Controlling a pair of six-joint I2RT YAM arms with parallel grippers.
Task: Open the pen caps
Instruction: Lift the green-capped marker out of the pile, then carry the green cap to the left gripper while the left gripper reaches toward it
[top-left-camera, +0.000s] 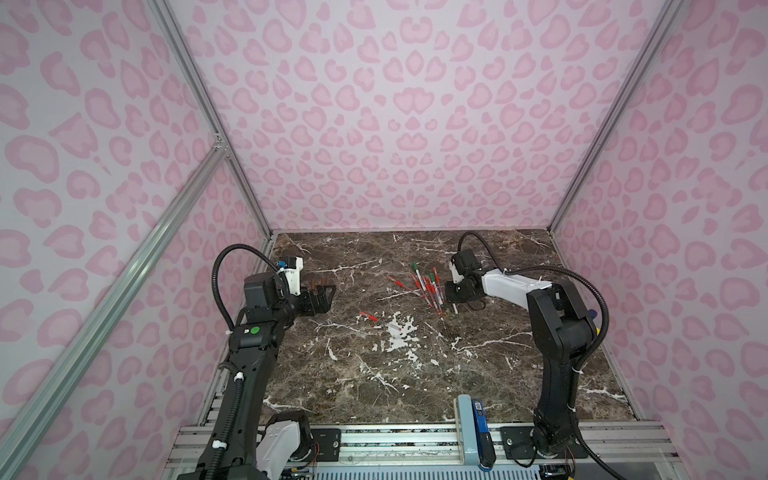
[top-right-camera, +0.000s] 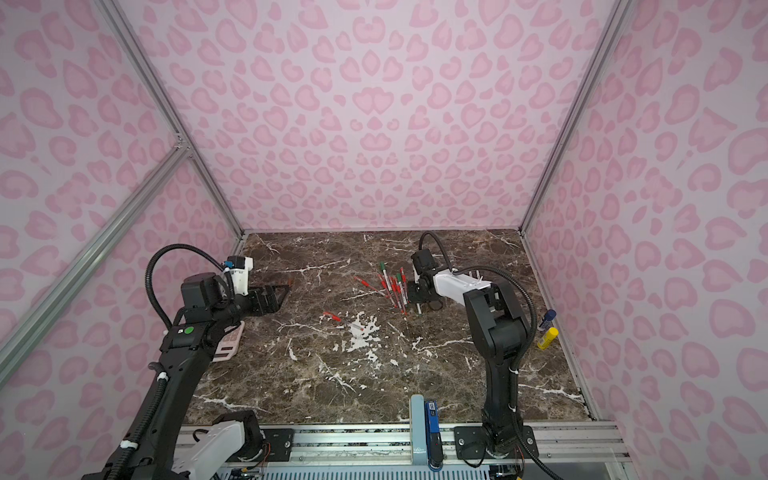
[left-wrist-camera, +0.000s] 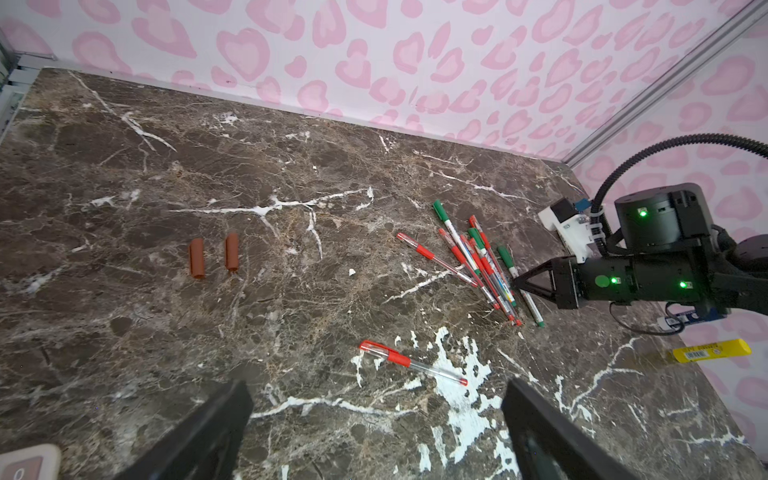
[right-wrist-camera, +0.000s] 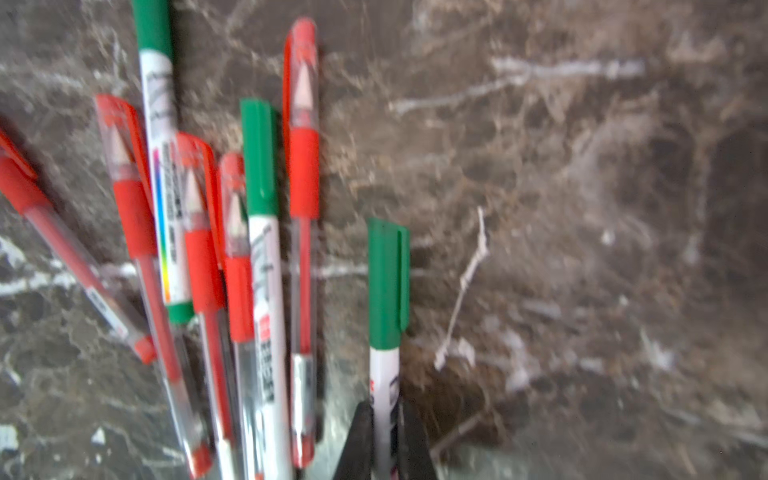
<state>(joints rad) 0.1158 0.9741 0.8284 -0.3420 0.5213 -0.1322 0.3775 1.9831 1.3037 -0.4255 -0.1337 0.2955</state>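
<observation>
Several pens (top-left-camera: 426, 286) (top-right-camera: 392, 286) lie in a loose pile at mid-table, with red and green pen caps (left-wrist-camera: 478, 249) on them. My right gripper (right-wrist-camera: 384, 415) (top-left-camera: 452, 300) is shut on the white barrel of one pen (right-wrist-camera: 384, 374) at the pile's right edge. That pen's green cap (right-wrist-camera: 386, 286) (left-wrist-camera: 504, 255) is still on it. A single red-capped pen (left-wrist-camera: 411, 361) (top-left-camera: 374, 319) lies apart, nearer the front. Two loose brown caps (left-wrist-camera: 196, 257) (left-wrist-camera: 232, 251) lie side by side. My left gripper (left-wrist-camera: 378, 386) (top-left-camera: 322, 295) hovers open and empty at the left.
A blue-capped tube (top-right-camera: 547, 318) and a yellow tube (top-right-camera: 547, 337) (left-wrist-camera: 710, 350) lie by the right wall. A pink flat object (top-right-camera: 230, 343) sits under my left arm. A blue device (top-left-camera: 478, 419) stands on the front rail. Pink walls close in three sides.
</observation>
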